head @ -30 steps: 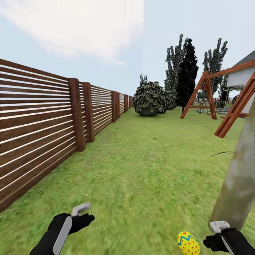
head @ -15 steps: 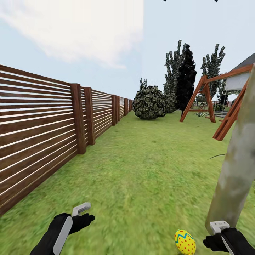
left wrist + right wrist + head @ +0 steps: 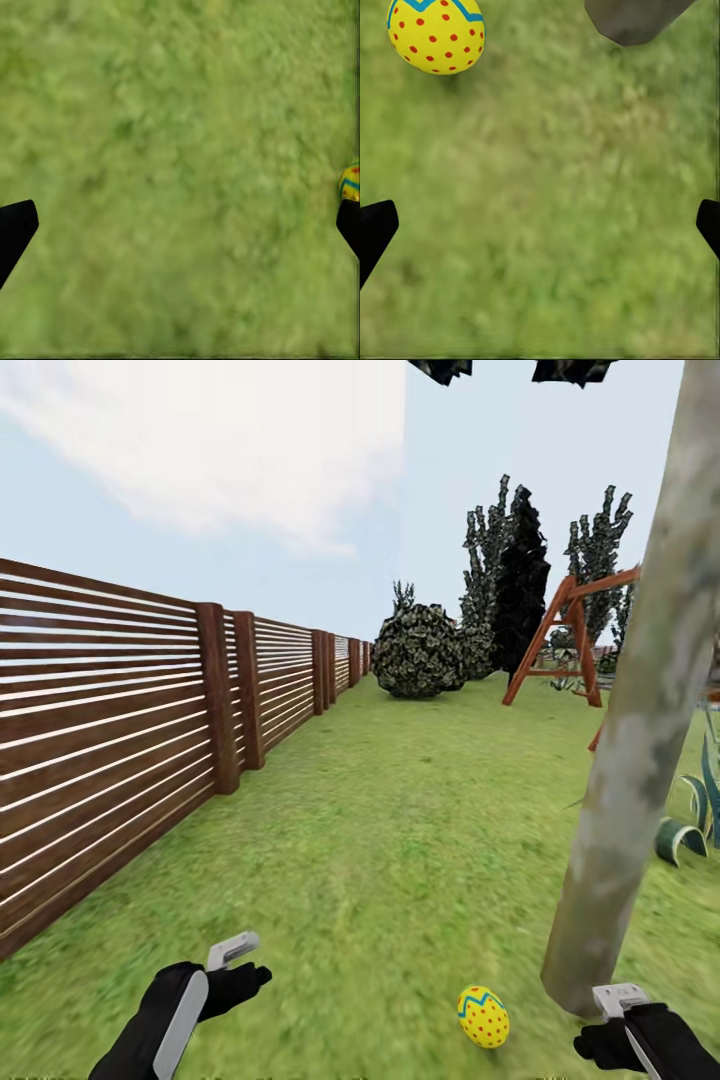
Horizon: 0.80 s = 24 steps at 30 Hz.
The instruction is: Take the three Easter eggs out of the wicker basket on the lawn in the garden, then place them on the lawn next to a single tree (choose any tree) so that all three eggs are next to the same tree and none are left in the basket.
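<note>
Nearest to me, both arms hang low over the lawn [image 3: 400, 840]. My left end effector [image 3: 180, 225] has its two dark fingertips spread wide with bare grass between them; it holds nothing. My right end effector [image 3: 540, 229] is likewise spread and empty, fingertips at opposite edges of its wrist view.

Just ahead, between the two arms and nearer the right one, one bright yellow Easter egg with red dots and a blue zigzag band [image 3: 483, 1017] lies on the grass. It sits just beside the foot of the tall tree with the smooth pale grey-green trunk [image 3: 640, 740], not touching it. My judgement: this egg lies where the task wants it, which would explain why my right end effector is empty and close by.

View differences: the right wrist view shows the egg [image 3: 436, 34] with the grey base of the trunk [image 3: 634, 19] near it, a strip of grass between them, confirming the gap. The left wrist view catches only a sliver of the egg [image 3: 349, 182] at its edge. The head view alone gives the surroundings.

Farther off: a brown horizontal-slat wooden fence [image 3: 110, 730] runs along my left, a round dark bush [image 3: 420, 652] stands at its far end, and a wooden swing frame [image 3: 560, 650] beyond the trunk. A striped agave plant [image 3: 695, 815] is behind the tree.

Two eggs and the wicker basket remain to be dealt with; I cannot place them from here.
</note>
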Available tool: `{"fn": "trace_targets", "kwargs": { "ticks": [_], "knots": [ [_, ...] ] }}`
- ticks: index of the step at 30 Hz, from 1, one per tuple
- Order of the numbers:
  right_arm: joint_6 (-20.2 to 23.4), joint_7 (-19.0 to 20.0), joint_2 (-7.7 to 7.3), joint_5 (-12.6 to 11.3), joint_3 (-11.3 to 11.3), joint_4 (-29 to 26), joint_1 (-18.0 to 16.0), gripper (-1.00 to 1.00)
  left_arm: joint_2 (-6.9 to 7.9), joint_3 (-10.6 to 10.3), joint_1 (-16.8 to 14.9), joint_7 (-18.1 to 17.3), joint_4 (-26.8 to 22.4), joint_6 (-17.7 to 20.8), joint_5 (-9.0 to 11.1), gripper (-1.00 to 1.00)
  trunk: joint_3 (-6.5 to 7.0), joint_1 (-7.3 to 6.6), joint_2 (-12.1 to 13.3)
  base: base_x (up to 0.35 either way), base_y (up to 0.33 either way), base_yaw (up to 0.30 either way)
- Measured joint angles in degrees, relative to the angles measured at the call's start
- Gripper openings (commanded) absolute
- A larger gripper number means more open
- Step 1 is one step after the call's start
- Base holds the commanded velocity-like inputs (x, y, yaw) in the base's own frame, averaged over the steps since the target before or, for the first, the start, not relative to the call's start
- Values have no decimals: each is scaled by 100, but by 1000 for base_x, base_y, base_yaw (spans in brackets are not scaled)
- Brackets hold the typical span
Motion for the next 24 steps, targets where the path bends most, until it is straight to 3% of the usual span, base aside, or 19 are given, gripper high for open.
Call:
{"fn": "trace_targets", "kwargs": {
  "ticks": [24],
  "knots": [
    [-1, 0, 0, 0, 0, 0, 0, 100, -6, 10, 0, -7, 0, 1, 5, 100, 431, -528, 963, -246, -195, 0]
  ]
}}
